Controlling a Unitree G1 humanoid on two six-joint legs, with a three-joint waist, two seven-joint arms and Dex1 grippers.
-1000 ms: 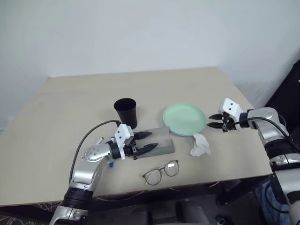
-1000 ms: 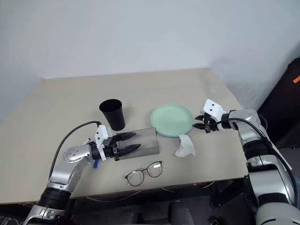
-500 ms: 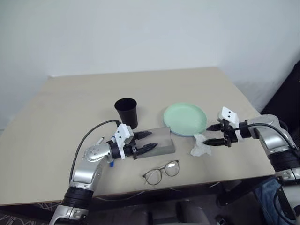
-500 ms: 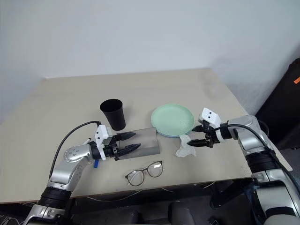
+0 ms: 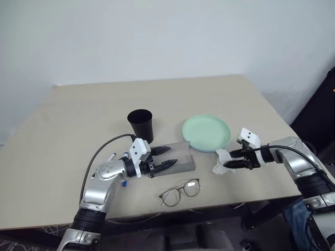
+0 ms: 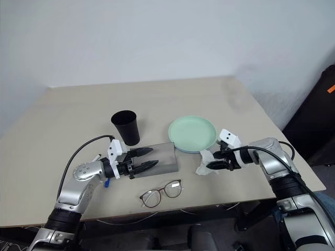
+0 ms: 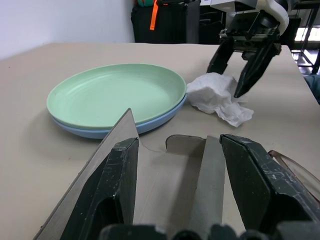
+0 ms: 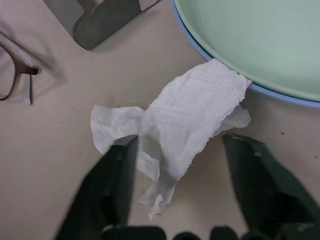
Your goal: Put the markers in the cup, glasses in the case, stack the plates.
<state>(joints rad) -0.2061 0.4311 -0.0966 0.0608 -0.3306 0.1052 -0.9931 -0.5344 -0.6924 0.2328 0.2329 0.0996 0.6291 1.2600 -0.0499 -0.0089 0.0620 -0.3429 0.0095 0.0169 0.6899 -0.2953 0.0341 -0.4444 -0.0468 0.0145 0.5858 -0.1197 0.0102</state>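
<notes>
Desk (image 5: 78, 120) holds everything. Plates (image 5: 206, 132) are already stacked right of centre, mint on light blue, so that part looks done. Case (image 5: 180, 156) lies at centre, just left of the plates. Cup (image 5: 140, 124) stands upright behind the case, nothing visible in it. Glasses (image 5: 180, 191) lie on the near edge, out of the case. One marker (image 5: 124, 183) peeks out by my left wrist, blue cap and white end.

Change in the last second: my right pincer (image 5: 229, 159) came off the plates' right rim, swung back toward me and tipped down. It now sits over the white tissue (image 5: 222, 161), fingers apart, straddling it, nothing held. Tissue isn't part of the task; my guess is I'm clearing it.

Left pincer (image 5: 168, 156) hasn't moved: level, pointing right at the case's left end, fingers moderately apart, empty. Glasses and marker still to do.
</notes>
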